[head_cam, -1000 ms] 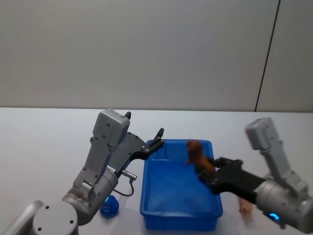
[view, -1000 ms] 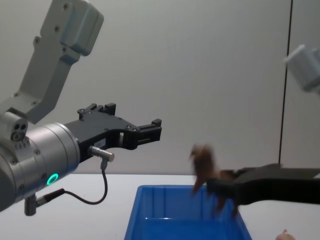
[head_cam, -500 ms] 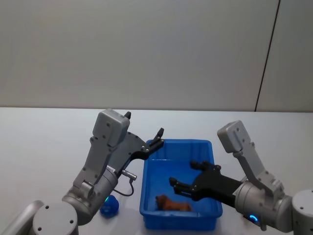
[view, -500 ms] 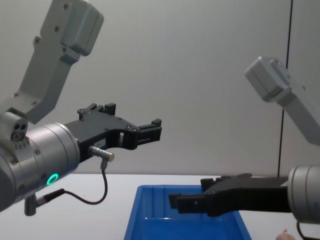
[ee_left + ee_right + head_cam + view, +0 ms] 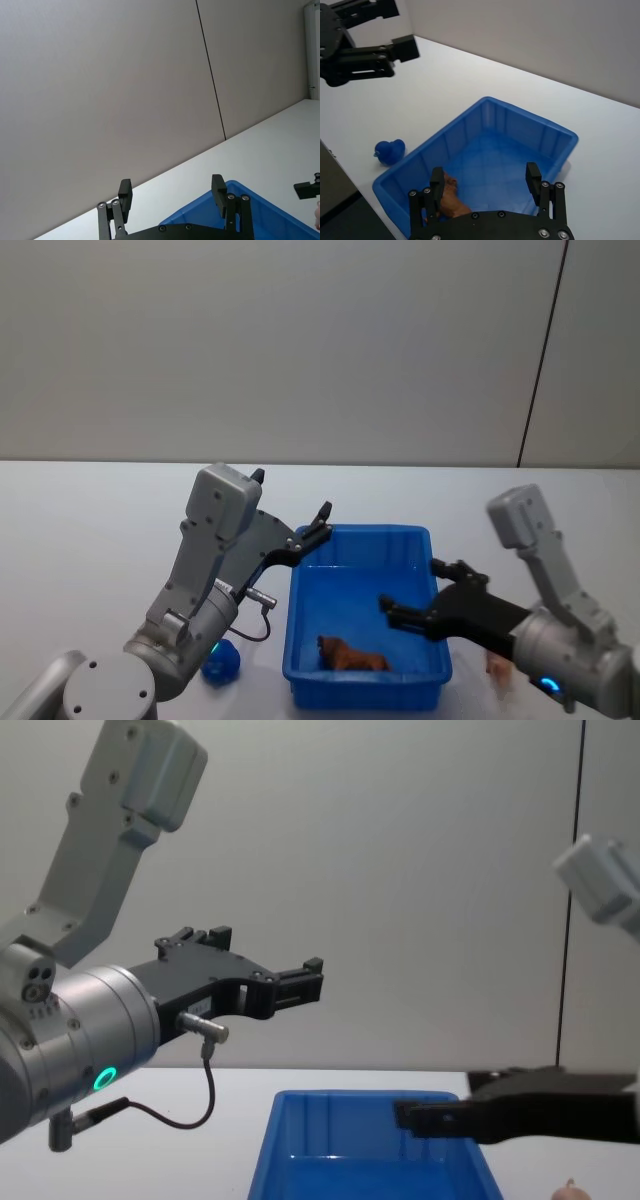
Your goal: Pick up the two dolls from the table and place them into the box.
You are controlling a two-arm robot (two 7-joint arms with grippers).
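A brown toy figure lies on the floor of the blue box, at its near end; it also shows as the brown figure in the right wrist view. My right gripper hovers open and empty over the box's right rim. A dark blue doll sits on the white table left of the box. A pale pink doll lies right of the box, partly hidden by my right arm. My left gripper hangs open above the box's far left corner.
The white table stretches wide to the left and behind the box. A grey wall with a dark vertical seam stands behind. The left arm's cable loops near the box's left wall.
One second ago my right gripper held the brown figure above the box. It let go, the figure now lies in the box, and the open gripper has drawn back to the right.
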